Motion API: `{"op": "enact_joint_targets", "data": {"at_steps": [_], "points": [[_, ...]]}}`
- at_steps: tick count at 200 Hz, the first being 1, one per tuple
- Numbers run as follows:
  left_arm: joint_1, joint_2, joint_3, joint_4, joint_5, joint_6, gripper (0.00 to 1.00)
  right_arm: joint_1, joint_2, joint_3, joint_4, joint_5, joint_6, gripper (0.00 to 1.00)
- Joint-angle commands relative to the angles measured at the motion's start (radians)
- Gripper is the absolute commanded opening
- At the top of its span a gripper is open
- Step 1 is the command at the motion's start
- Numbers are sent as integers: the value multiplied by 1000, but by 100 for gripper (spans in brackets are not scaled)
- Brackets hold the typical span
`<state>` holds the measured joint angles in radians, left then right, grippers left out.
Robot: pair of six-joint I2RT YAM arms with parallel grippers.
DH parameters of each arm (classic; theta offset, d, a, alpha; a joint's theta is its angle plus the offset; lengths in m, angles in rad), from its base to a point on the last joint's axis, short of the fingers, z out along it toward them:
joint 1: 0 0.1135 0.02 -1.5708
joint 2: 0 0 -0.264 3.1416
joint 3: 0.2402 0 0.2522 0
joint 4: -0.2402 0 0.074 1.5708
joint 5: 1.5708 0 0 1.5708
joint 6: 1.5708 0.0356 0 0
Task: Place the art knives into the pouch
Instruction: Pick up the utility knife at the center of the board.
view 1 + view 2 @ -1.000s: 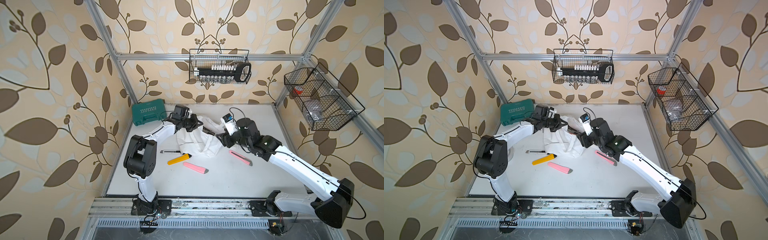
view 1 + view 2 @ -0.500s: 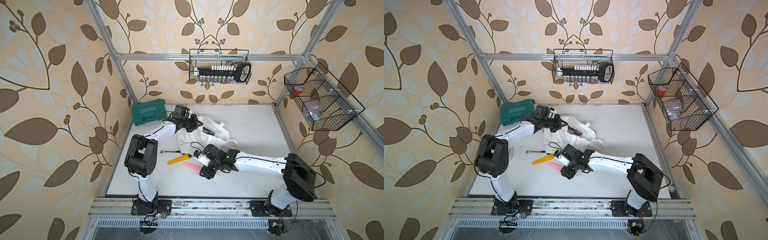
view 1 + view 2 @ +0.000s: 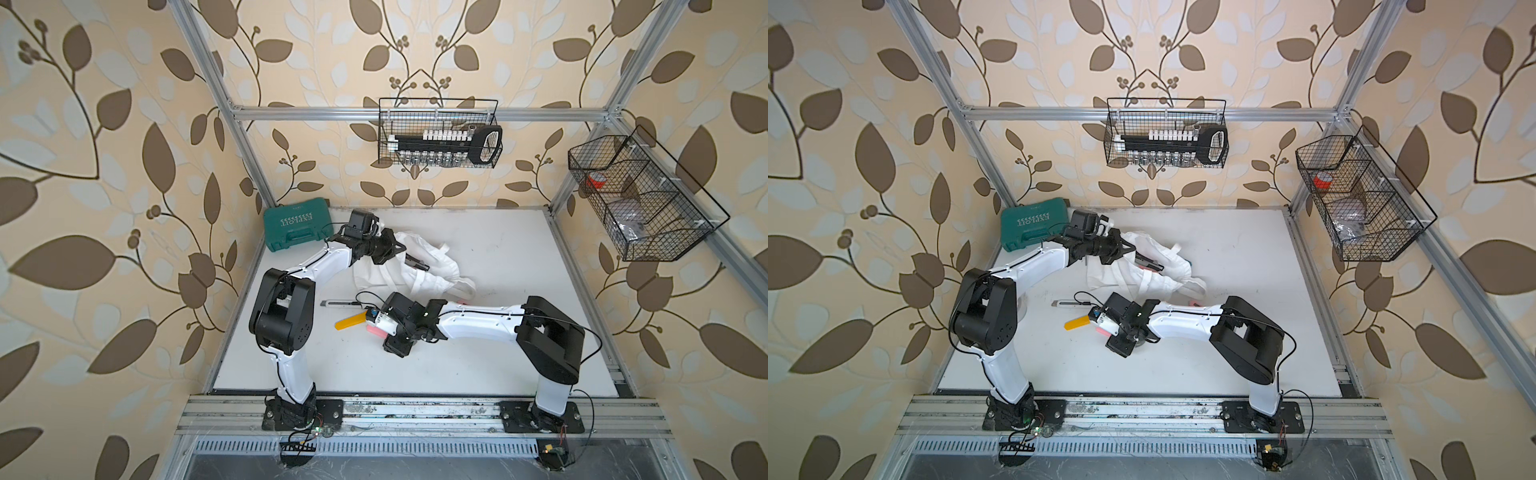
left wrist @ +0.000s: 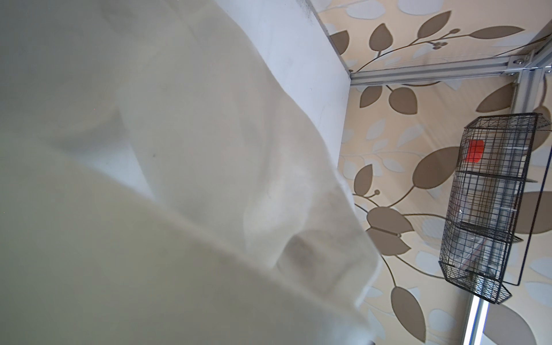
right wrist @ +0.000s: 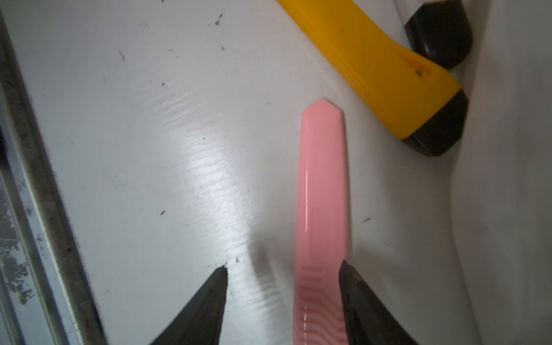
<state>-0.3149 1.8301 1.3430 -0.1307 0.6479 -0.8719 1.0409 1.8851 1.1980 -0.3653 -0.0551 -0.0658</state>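
Observation:
The pouch (image 3: pixel 399 274) (image 3: pixel 1142 276) is a crumpled white cloth bag at the back of the table. My left gripper (image 3: pixel 417 263) (image 3: pixel 1133 248) is shut on a fold of it and holds that fold raised. In the left wrist view the cloth (image 4: pixel 179 149) covers the fingers. A pink art knife (image 5: pixel 324 179) lies flat on the table. My right gripper (image 5: pixel 283 267) is open, and the knife sits between its fingers, close to one fingertip (image 5: pixel 346 274). In both top views only one end of this knife (image 3: pixel 374 331) (image 3: pixel 1102 331) shows from under the right wrist.
A yellow knife (image 3: pixel 351 322) (image 5: pixel 373 59) lies just beside the pink one, and a silver knife (image 3: pixel 338 304) lies behind it. A green tool case (image 3: pixel 295 224) sits at the back left corner. Wire baskets (image 3: pixel 440 141) (image 3: pixel 640 199) hang on the walls.
My right arm has swung from beside the pouch to the front middle and come down over the pink knife, its jaws still open. The left gripper keeps its hold on the pouch.

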Motion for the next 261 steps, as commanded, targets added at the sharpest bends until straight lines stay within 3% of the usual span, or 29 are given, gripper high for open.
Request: {"op": "enact_joint_targets", "data": {"at_steps": [1, 55, 143, 212, 261], "points": [[-6, -31, 22, 5, 20, 10, 0, 6, 40, 44, -18, 58, -52, 61], [-6, -29, 21, 13, 22, 10, 0, 7, 107, 86, -48, 87, -78, 56], [-7, -27, 14, 20, 24, 10, 0, 7, 141, 114, -157, 110, -69, 24], [-6, -28, 16, 17, 24, 10, 0, 1, -142, 14, -228, 236, 10, 23], [-6, -29, 11, 22, 25, 10, 0, -82, -384, -14, -284, 281, 80, 25]]}}
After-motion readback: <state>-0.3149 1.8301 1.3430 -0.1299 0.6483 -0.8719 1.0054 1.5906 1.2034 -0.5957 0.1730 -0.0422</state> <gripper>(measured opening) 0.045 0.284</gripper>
